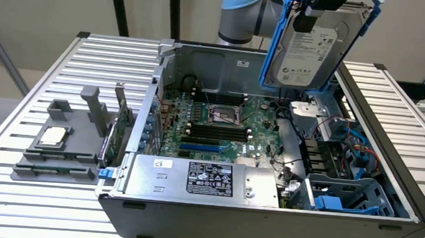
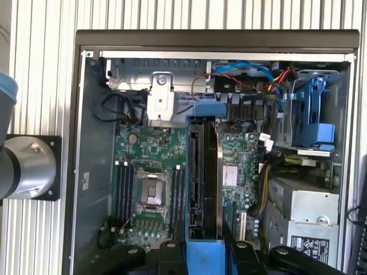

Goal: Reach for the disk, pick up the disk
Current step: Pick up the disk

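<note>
The disk (image 1: 312,45), a silver-grey hard drive with a white label in a blue carrier frame, hangs upright above the far right part of the open computer case (image 1: 265,225), clear of it. My gripper (image 1: 322,5) grips it from above and is shut on it. In the wrist view the disk (image 2: 203,172) is seen edge-on, dark with blue ends, between my black fingers (image 2: 166,252), high over the motherboard (image 2: 149,189).
Inside the case lie the motherboard (image 1: 220,119), a large silver box with a black label (image 1: 205,178) and a blue drive bay (image 1: 347,197) with cables. A grey fixture holding a small square chip (image 1: 54,136) sits on the slatted table (image 1: 25,87) at the exterior view's left.
</note>
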Controlling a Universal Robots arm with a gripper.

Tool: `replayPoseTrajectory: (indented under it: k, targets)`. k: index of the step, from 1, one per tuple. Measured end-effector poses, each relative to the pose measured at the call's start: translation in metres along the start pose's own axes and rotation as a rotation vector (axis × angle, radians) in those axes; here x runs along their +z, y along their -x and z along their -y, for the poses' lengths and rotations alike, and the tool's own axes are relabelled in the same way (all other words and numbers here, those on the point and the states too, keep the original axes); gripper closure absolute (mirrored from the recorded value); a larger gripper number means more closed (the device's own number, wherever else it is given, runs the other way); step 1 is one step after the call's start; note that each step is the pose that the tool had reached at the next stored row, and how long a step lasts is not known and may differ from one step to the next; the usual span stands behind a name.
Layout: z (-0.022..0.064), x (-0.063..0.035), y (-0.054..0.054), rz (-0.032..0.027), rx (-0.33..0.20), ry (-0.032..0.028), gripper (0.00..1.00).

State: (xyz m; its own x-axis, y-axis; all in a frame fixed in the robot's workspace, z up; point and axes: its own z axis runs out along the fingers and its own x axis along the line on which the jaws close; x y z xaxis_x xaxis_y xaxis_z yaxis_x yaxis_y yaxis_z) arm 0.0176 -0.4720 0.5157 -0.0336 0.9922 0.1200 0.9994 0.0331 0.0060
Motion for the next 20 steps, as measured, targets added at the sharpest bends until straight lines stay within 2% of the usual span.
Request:
replayPoseTrajectory:
  k: [5,8,11,17,20]
  targets:
    - [-0.0025,-0.0022,0.011,0.0076,0.0,-0.0002,0.67]
    - [-0.004,-0.0037,0.017,0.0145,0.0,-0.0005,0.67]
    - [-0.0054,-0.0054,0.022,0.0238,0.0,-0.0008,0.67]
    - [-0.0073,-0.0077,0.03,0.0463,0.0,-0.0016,0.67]
    - [-0.009,-0.0084,0.036,0.0521,0.0,-0.0017,0.67]
